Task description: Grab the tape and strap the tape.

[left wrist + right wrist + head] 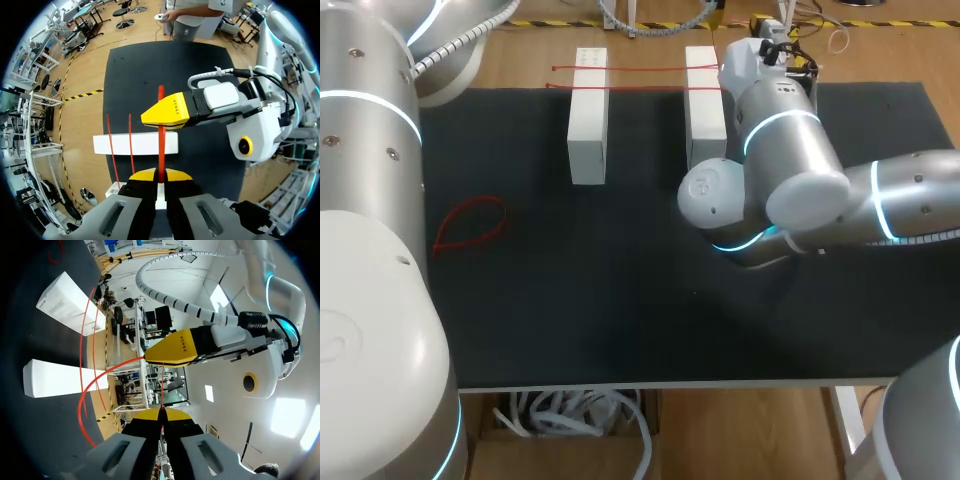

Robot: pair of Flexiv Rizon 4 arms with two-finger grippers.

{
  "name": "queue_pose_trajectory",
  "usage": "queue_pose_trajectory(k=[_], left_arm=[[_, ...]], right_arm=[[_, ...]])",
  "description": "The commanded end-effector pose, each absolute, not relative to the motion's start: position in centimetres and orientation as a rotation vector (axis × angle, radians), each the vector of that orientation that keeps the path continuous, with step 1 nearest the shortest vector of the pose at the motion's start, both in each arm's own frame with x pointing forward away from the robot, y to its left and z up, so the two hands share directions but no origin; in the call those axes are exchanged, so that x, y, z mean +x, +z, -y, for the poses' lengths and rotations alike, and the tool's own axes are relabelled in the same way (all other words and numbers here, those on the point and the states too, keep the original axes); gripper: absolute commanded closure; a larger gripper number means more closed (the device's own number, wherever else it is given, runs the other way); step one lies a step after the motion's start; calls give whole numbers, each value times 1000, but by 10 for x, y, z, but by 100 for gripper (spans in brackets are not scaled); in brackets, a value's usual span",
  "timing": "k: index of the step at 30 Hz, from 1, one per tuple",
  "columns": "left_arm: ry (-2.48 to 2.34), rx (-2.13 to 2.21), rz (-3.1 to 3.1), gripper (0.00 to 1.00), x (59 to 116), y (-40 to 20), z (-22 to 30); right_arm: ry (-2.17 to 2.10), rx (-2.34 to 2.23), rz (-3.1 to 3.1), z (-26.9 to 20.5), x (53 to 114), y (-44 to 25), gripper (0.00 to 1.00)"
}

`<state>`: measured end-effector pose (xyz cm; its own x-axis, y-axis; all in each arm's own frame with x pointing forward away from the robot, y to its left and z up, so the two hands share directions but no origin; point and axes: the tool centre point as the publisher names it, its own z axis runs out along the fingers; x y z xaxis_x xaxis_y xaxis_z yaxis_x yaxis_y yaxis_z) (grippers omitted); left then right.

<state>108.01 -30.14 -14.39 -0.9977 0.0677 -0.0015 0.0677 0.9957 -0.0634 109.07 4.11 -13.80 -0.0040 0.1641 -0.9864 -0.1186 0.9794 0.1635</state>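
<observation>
- Two white blocks, the left block (588, 120) and the right block (705, 105), stand side by side at the far end of the black mat (620, 300) in the head view. Spare red strips (640, 69) lie stretched across their far ends. The blocks probably serve as rests, keeping strips off the mat so fingers can close around one.
- Same view: a closed red loop (470, 225) lies alone on the mat near the left arm (365, 200), well apart from the blocks. The right arm (800, 190) bends in over the right block, and its working end is hidden behind its own wrist.
- Left wrist view: the left claw (160, 175) is pinched narrow on one end of the red tape (161, 150). The tape runs straight ahead, above a white block (135, 144), to the right claw (159, 117), whose yellow tip crosses it. It is likely held slack between the two so that one end can be fed into the other.
- Right wrist view: the right claw is closed narrow on a thin run of what appears to be the same tape. The rest bows out in a wide curve from the left claw's tip, clear of the mat and beside the blocks.
- Judgement: the tape is grabbed and held in the air by both claws. Strapping is the step in hand, and the loop is not yet drawn tight. I cannot tell whether the ends are joined.
</observation>
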Motion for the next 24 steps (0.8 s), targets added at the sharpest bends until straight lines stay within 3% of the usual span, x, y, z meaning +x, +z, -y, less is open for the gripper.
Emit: queue_pose_trajectory(k=[1,24], left_arm=[[95,-106,3136,100,1081,-143,301],[95,-106,3136,100,1081,-143,301]], right_arm=[[215,39,-1561,-44,1090,-136,100],[167,31,-1550,-42,1092,-136,100]])
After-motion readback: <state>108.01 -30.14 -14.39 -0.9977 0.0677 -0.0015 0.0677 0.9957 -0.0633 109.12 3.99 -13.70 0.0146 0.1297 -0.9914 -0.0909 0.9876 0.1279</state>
